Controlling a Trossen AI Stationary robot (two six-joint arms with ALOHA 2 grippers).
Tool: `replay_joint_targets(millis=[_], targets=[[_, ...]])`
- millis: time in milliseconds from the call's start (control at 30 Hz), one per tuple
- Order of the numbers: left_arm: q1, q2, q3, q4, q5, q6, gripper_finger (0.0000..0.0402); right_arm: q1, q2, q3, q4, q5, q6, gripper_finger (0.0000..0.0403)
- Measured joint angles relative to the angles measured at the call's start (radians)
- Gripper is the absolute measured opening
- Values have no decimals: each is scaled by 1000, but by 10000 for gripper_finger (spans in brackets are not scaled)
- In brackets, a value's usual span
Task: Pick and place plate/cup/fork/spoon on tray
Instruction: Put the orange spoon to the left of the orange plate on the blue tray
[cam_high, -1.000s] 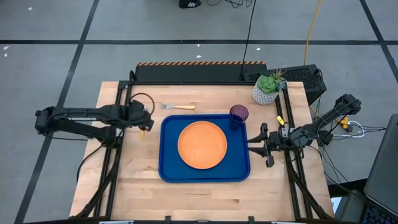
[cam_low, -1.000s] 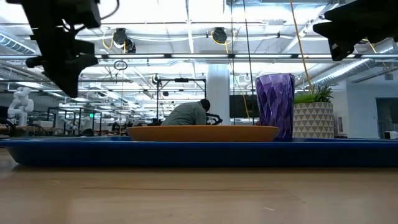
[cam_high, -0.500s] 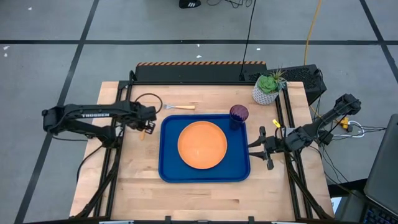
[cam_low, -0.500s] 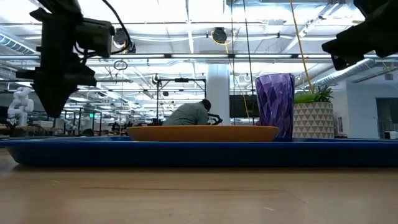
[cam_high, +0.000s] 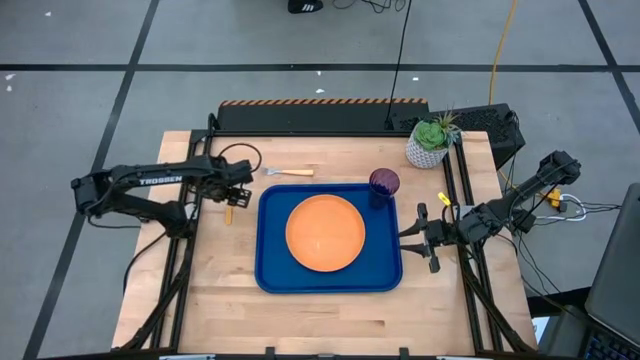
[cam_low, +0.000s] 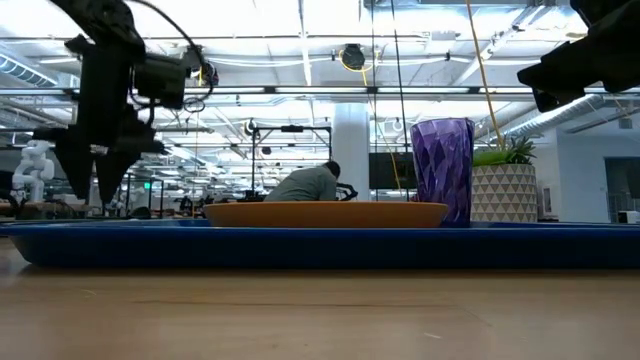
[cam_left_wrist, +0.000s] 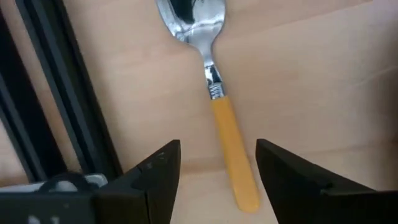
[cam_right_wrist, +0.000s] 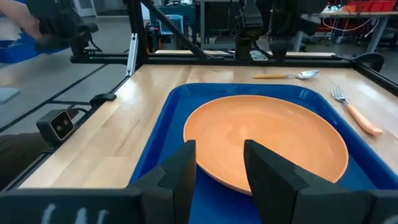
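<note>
My left gripper (cam_left_wrist: 217, 171) has swung over the spoon (cam_left_wrist: 214, 99); jaws open astride its handle, long axis running straight away between them.

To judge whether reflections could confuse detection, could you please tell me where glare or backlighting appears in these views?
Left wrist view: below the open left gripper, the shiny silver bowl of the orange-handled spoon mirrors bright and dark patches. Low view: ceiling lights silhouette the left arm and shine through the translucent purple cup. High view: even light, no glare on the round orange plate.
</note>
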Motion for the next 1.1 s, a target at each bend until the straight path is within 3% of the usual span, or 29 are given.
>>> replay_joint_targets(millis=[367, 567, 700, 933, 1100], targets=[[74, 89, -115, 246, 65, 36, 214, 0, 0, 0, 7, 2, -14, 130], [117, 115, -129, 258, 89, 62, 210, 0, 0, 0, 7, 2, 3, 130], [126, 116, -131, 273, 98, 48, 170, 0, 0, 0, 7, 2, 8, 130], [133, 117, -132, 291, 98, 60, 46, 0, 0, 0, 6, 2, 27, 130], [133, 118, -133, 293, 98, 86, 46, 0, 0, 0, 6, 2, 34, 130]])
